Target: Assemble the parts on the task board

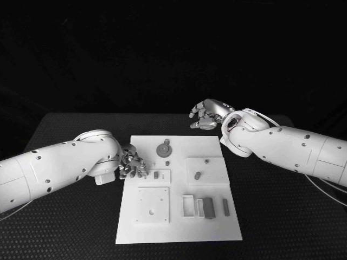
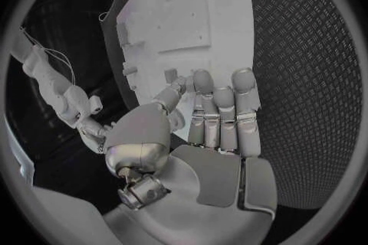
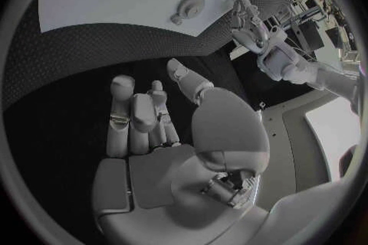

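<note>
Left hand (image 1: 133, 165) holding a small part, at task board (image 1: 220, 227) nine o'clock edge; right hand (image 1: 208, 115) empty, loosely curled. Parts (image 1: 208, 207) likely light, rigid: pinch by sides.

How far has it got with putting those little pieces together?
Barely begun, it seems. Grey parts lie loose on the task board. The left hand hovers at the board's edge, holding a small part; the right hand hangs empty past its far end. Nearly everything is left.
</note>
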You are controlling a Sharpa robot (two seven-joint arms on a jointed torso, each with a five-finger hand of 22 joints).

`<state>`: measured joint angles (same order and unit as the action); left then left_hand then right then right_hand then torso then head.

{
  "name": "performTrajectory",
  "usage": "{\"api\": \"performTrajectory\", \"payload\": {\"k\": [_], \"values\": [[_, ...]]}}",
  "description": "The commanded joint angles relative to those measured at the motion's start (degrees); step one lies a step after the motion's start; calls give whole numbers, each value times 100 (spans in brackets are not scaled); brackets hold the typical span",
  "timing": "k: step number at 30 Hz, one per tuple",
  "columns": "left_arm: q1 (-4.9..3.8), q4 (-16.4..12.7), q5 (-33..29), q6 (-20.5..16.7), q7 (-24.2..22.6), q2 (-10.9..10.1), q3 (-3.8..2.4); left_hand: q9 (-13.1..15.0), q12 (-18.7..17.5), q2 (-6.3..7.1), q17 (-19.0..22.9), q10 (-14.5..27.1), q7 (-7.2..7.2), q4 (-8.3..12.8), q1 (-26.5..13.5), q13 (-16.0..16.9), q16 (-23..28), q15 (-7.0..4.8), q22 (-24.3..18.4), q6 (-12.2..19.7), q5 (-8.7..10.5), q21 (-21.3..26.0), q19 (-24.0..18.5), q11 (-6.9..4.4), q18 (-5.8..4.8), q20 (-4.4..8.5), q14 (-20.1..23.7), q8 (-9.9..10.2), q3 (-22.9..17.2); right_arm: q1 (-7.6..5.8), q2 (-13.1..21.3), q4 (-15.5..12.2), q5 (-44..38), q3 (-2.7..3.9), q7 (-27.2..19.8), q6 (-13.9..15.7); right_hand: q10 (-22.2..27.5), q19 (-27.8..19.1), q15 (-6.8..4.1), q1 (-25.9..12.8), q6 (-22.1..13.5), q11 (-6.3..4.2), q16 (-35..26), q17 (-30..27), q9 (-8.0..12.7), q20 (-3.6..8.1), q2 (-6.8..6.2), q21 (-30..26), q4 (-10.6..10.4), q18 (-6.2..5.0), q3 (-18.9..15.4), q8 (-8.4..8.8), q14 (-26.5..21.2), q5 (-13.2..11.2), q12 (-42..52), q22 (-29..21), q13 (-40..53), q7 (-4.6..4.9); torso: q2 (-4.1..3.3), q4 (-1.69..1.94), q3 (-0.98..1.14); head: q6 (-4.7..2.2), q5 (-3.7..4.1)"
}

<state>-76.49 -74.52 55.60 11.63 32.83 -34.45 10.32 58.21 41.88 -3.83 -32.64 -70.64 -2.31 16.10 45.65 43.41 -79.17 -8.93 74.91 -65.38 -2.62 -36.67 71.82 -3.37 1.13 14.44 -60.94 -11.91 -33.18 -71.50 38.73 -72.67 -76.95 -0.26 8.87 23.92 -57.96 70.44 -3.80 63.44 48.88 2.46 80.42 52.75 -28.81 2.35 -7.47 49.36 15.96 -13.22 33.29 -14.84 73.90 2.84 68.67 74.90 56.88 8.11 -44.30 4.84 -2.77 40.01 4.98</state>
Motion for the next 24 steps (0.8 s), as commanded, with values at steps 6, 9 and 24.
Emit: {"api": "performTrajectory", "payload": {"k": [6,9,24], "values": [[1,2,234,141,20,87,82,10,38,-245,-4,10,-25,36,283,2,-28,-28,139,-54,-14,-43,13,-8,193,18,-1,3,-5,2,-17,3,-10,2,-7,-66,21,-5,1,-42,-55,3,-26,-3,7,41,6,-27,5,-178,-13,7,-31,21,33,103,-10,88,-8,-9,1,40,14],[1,1,234,159,24,95,83,11,38,-243,-4,10,-25,36,284,2,-29,-29,139,-54,-14,-44,12,-8,193,17,0,4,-5,2,-16,6,-10,1,-7,-66,21,-5,2,-43,-55,3,-26,-3,8,41,7,-27,4,-178,-13,7,-31,21,33,103,-10,88,-7,-9,3,46,16],[1,14,238,362,94,79,84,19,48,-228,-7,0,-20,43,315,4,-44,-33,140,-66,-14,-68,13,-13,197,21,-3,2,-12,7,-14,8,-9,1,-5,-71,22,-5,2,-45,-55,3,-27,-3,8,41,7,-28,4,-178,-12,8,-31,21,33,103,-12,88,3,3,2,77,27]]}}
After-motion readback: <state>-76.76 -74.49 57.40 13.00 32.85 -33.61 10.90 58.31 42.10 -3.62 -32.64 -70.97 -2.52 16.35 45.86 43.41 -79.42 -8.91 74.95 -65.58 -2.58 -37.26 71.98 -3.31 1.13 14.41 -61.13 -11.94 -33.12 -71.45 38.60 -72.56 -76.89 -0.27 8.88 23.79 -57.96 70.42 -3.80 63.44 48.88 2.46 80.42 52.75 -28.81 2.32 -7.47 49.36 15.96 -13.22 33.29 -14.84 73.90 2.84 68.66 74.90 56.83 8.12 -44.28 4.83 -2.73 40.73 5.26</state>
